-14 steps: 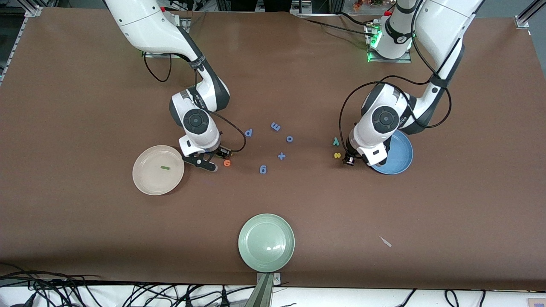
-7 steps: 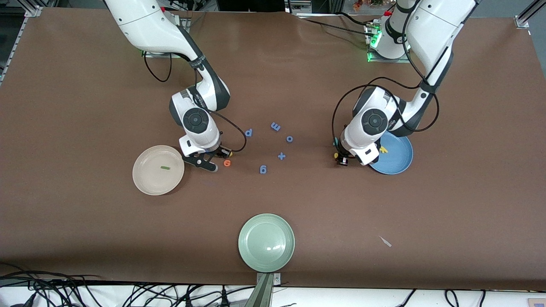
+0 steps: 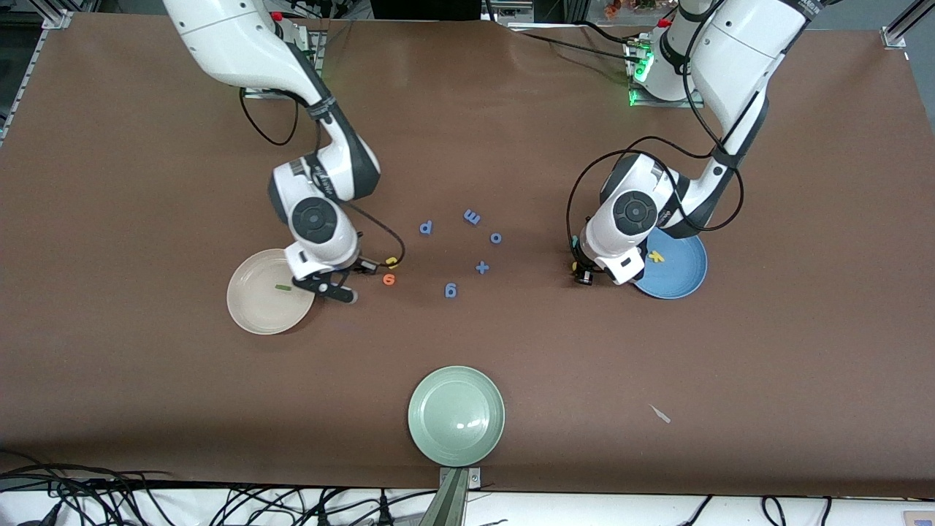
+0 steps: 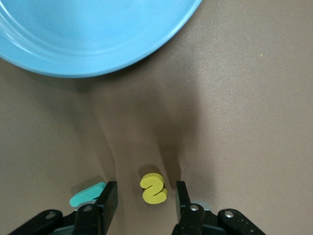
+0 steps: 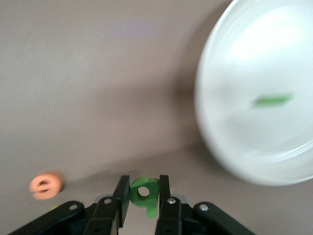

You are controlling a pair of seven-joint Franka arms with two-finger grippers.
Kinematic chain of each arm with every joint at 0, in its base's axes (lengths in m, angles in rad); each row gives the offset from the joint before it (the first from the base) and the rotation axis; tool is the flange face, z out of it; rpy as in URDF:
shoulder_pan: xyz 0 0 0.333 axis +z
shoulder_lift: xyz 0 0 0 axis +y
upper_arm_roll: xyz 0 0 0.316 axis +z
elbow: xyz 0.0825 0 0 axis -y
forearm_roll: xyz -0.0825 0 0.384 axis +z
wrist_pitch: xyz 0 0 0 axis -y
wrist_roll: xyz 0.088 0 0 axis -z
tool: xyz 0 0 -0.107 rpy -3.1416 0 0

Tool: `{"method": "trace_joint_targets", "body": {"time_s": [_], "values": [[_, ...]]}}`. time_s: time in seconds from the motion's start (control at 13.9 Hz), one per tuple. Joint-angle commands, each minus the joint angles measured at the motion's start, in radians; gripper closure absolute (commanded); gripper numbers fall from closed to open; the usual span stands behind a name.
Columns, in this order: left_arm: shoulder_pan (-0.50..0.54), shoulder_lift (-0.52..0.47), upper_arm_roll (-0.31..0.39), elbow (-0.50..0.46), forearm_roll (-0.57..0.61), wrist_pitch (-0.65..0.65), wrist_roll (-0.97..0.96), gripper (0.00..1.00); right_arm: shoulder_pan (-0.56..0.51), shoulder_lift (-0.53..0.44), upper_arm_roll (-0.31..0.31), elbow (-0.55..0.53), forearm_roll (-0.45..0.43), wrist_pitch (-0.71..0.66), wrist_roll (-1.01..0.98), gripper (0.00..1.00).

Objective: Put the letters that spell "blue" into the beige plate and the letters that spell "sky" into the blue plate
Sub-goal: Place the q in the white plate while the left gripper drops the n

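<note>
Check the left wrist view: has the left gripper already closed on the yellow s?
No, the left gripper stands open with the yellow s lying on the table between its fingers, touching neither.

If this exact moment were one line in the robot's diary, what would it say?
right gripper: shut on green b, beside beige plate | left gripper: open around yellow s | blue plate: holds yellow k

Place: likely a robotics lab
Evidence: brown-covered table (image 3: 146,409), aluminium framing (image 3: 44,14), loose cables (image 3: 88,489), bench-mounted arms.
</note>
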Motion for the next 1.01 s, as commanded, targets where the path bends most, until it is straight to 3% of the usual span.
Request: {"method": "trace_joint_targets", "body": {"time_s": [0.0,0.14,0.29,0.36,0.43,0.5,0.58,0.65,0.94], "values": [[-0.007,0.018,0.005,0.022,0.027,0.01,-0.034,0.45,-0.019,-0.015,-0.087,0.075,0.003,-0.136,-0.211,0.95],[-0.007,0.02,0.007,0.022,0.028,0.01,-0.034,0.47,-0.039,-0.006,-0.12,0.064,0.022,-0.123,-0.291,0.92],[-0.005,0.022,0.007,0.022,0.054,0.01,-0.035,0.5,-0.062,-0.003,-0.118,0.052,0.138,-0.12,-0.294,0.79],[-0.005,0.025,0.007,0.022,0.057,0.01,-0.038,0.52,-0.065,-0.003,-0.118,0.05,0.166,-0.121,-0.294,0.63],[-0.007,0.028,0.007,0.022,0.059,0.01,-0.048,0.59,-0.068,-0.003,-0.118,0.05,0.172,-0.121,-0.294,0.56],[-0.007,0.029,0.008,0.022,0.059,0.01,-0.048,0.71,-0.074,-0.003,-0.118,0.05,0.174,-0.123,-0.294,0.39],[-0.007,0.029,0.008,0.022,0.059,0.01,-0.048,0.79,-0.074,-0.003,-0.118,0.052,0.174,-0.124,-0.293,0.29],[-0.007,0.028,0.008,0.022,0.06,0.01,-0.048,0.8,-0.074,-0.003,-0.118,0.053,0.174,-0.124,-0.294,0.24],[0.008,0.014,0.005,0.024,0.082,0.004,-0.039,0.87,-0.06,-0.006,-0.069,0.067,0.175,-0.12,-0.178,0.21]]}}
